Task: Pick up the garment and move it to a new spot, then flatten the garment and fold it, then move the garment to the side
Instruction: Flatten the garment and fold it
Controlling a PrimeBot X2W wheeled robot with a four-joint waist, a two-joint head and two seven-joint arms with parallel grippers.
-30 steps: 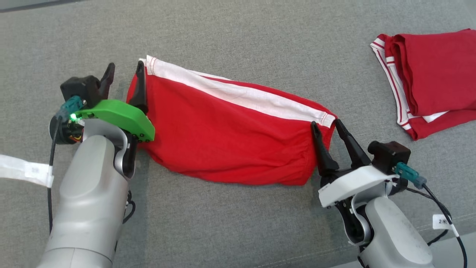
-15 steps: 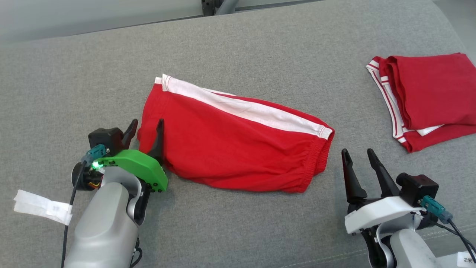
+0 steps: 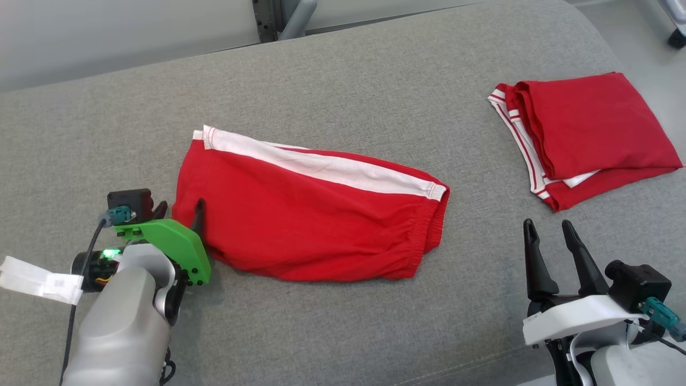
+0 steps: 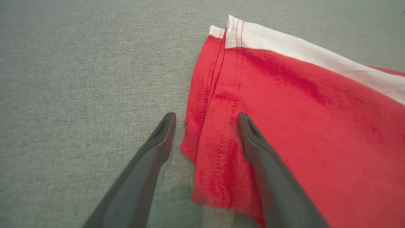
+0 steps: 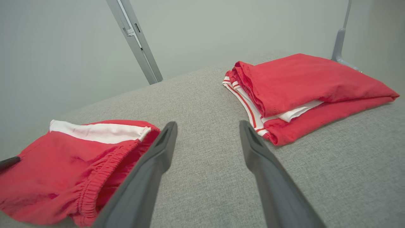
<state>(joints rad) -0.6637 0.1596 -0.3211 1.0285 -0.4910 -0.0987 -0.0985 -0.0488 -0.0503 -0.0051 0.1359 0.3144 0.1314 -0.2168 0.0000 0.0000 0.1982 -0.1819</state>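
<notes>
Two spread, empty jaws — left gripper (image 3: 180, 209) straddling an edge of the red shorts (image 3: 311, 225), right gripper (image 3: 548, 224) well apart

One left hand (image 3: 180, 207), one right hand (image 3: 548, 225), one red garment (image 3: 305, 220), one folded pile (image 3: 589, 128), one grey cushion (image 3: 343, 96)

1. No readable text, brand or number in any of my views
2. White tag (image 3: 40, 280) beside my left forearm (image 3: 126, 321) carries a faint grey mark, too blurred to read
</notes>
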